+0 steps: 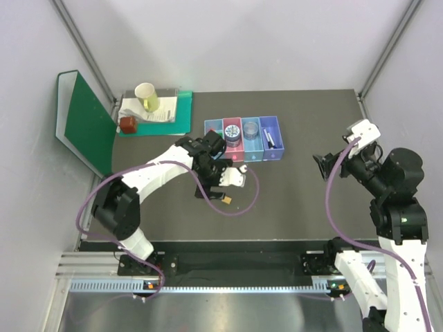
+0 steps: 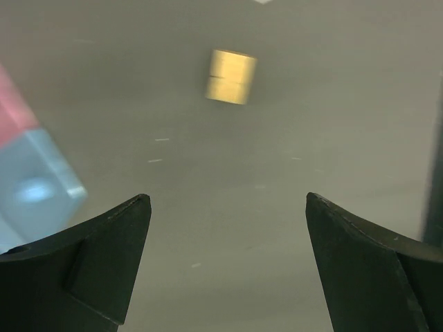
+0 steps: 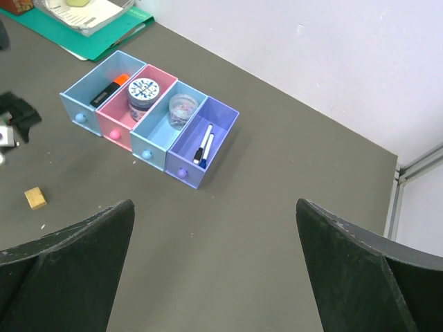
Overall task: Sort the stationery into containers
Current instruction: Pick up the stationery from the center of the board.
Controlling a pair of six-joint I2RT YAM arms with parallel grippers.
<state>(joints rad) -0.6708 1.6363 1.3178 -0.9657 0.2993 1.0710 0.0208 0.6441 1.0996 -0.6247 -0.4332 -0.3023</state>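
four joined bins (image 3: pixel 149 151) sat in a row: the light blue one held a highlighter (image 3: pixel 111 88), only its orange cap clear, the pink one the patterned tin (image 3: pixel 143 93), the blue one the clear tub (image 3: pixel 183 109), contents unreadable, the purple one two pens (image 3: pixel 204 145). the tan block (image 2: pixel 231 76) lay apart on the table (image 2: pixel 332 138), blurred, beyond the left gripper (image 2: pixel 227 199), jaws wide and empty. the right gripper (image 3: pixel 213 203) gaped likewise, fingers cut off by the frame.
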